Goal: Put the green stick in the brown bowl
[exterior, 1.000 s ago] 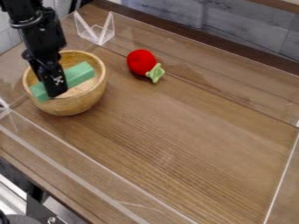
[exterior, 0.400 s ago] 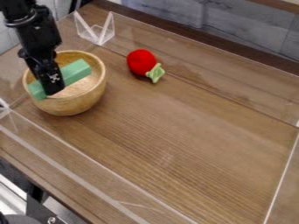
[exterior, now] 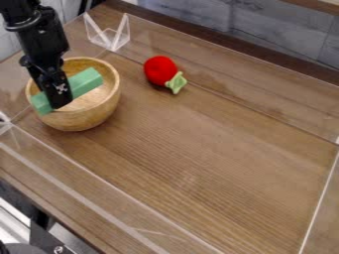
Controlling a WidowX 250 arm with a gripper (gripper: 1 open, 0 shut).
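The brown bowl [exterior: 82,117] stands at the left of the wooden table. Inside it the green stick [exterior: 85,81] lies slanted, its upper end resting near the far rim. My black gripper [exterior: 56,96] points straight down into the bowl, shut on the stick's middle part. The gripper hides that part of the stick and part of the bowl's inside.
A red ball [exterior: 161,68] with a small green-yellow piece [exterior: 176,83] lies right of the bowl. A clear plastic stand [exterior: 110,35] sits behind the bowl. Low transparent walls [exterior: 315,203] ring the table, and bare wood [exterior: 212,149] spreads to the right.
Gripper and stick have shifted very slightly to the left compared with the earliest frame; since the middle frame nothing has moved.
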